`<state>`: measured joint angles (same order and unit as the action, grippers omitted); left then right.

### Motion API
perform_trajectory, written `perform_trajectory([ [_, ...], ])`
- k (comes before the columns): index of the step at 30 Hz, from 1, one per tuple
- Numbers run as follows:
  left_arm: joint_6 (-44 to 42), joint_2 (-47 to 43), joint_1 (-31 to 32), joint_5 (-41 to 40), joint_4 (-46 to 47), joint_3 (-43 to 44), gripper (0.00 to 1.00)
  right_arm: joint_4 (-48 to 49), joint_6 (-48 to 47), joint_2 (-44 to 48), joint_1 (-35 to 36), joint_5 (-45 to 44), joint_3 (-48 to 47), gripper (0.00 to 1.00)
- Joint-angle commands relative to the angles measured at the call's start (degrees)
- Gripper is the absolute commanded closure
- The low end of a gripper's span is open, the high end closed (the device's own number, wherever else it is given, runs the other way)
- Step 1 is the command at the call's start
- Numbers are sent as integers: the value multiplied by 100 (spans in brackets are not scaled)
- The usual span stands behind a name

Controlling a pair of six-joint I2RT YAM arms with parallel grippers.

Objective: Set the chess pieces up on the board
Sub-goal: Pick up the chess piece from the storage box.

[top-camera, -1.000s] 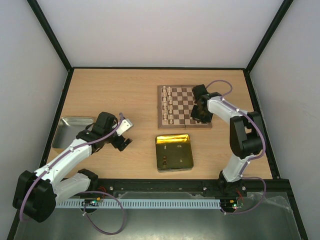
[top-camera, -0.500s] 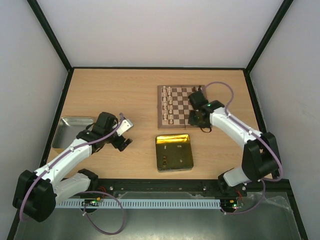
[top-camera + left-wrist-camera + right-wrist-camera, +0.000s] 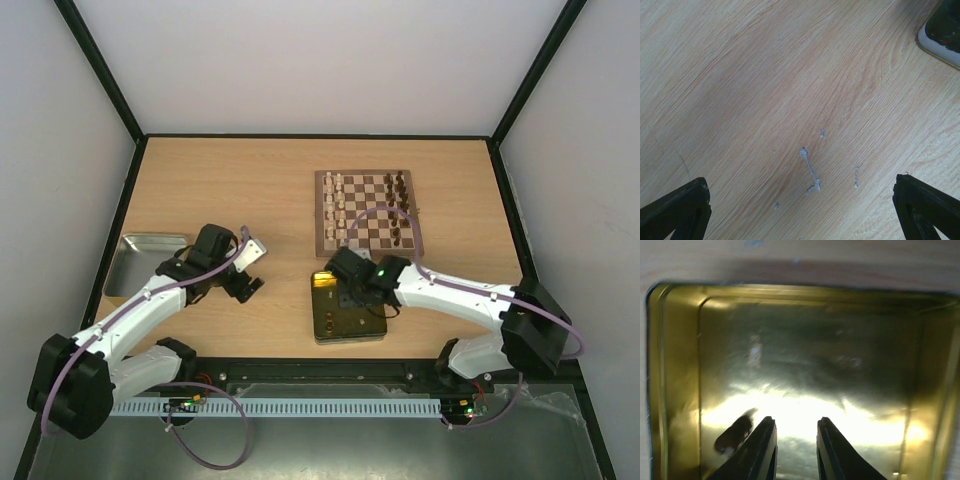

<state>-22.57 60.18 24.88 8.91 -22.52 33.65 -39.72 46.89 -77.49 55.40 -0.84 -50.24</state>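
The board [image 3: 366,214] lay flat on the far right part of the table [image 3: 230,180]. The cream pieces [image 3: 336,210] stood in rows along its left side and the dark pieces [image 3: 400,208] in rows along its right side. In the top view they were too small to tell their kinds or to count them.

Just near of the board, and apart from it, stood the gold tin [image 3: 350,338]. Two small specks [image 3: 330,322] showed on its floor toward the near left corner. In the right wrist view one dark piece [image 3: 734,436] lay on its side on the tin's floor, left of the fingers. It was so blurred that its kind could not be told, and strong glare washed out much of the metal around it.

The right gripper [image 3: 356,296] [image 3: 796,421] hung over the tin and hid the far part of it from the top camera. Its jaws were a little apart, with nothing between them.

The left gripper [image 3: 244,285] was over bare wood, between the tin and the grey tray [image 3: 140,265] at the left edge of the table. Its jaws were spread wide and grasped nothing. In its wrist view only the two fingertips [image 3: 680,210] showed, at the bottom corners. A rounded corner of the tin [image 3: 940,30] was cut off at the top right, and some pale scratches [image 3: 811,172] marked the wood.
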Motion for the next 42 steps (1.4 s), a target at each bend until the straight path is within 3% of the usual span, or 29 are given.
perform_trajectory([
  [1, 32, 80, 60, -68, 20, -70, 1, 553, 294, -187, 470, 35, 86, 78],
  [14, 39, 247, 138, -174, 30, -74, 1, 960, 302, -441, 864, 286, 227, 77],
  [19, 46, 253, 174, -201, 29, -80, 1, 1056, 306, -564, 1020, 407, 272, 70],
  [42, 50, 226, 210, -213, 20, -79, 1, 1222, 212, -925, 1052, 393, 361, 73],
])
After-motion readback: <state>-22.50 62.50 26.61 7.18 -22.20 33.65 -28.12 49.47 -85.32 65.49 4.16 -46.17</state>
